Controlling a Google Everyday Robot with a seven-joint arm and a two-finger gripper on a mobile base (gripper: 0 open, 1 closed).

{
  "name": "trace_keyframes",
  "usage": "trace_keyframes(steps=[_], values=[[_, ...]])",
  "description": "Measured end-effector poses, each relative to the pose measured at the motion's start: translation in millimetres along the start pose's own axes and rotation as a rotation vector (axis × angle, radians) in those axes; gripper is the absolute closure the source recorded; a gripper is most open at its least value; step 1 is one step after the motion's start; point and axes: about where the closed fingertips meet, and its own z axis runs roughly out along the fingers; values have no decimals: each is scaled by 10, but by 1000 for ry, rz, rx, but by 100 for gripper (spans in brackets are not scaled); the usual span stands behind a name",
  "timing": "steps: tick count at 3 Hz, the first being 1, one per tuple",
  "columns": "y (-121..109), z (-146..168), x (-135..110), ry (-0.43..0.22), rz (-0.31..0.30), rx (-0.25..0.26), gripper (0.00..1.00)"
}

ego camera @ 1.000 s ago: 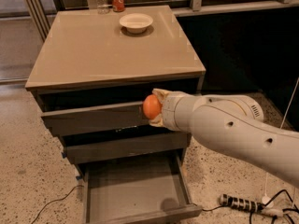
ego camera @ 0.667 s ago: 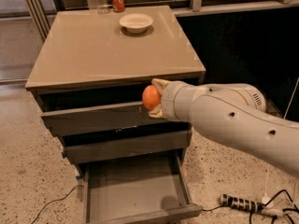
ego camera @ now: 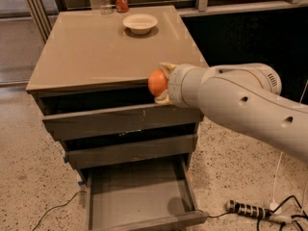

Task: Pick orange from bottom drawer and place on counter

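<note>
The gripper (ego camera: 162, 83) hangs at the front edge of the counter (ego camera: 96, 52), level with the slab; its pale fingers (ego camera: 166, 68) clasp the orange (ego camera: 156, 82) from above and below, parted only by the fruit; the bottom drawer (ego camera: 139, 196) stands pulled out, well beneath the counter.

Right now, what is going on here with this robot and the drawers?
The robot's end effector grips the orange, just at the front edge of the counter. The bottom drawer below stands pulled open. The orange is not yet set down on the counter, where a white bowl stands near the back.
</note>
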Motion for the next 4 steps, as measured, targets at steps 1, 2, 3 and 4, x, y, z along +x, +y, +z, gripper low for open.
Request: trace_keyframes(steps=[1,2,3,4], values=[[-195,-58,-30,3,-8,25,100],[-577,-204,-107,15,-32,79,100],[-732,-97,-184,4,-30,69,100],[-732,-97,-184,4,-30,69,100]])
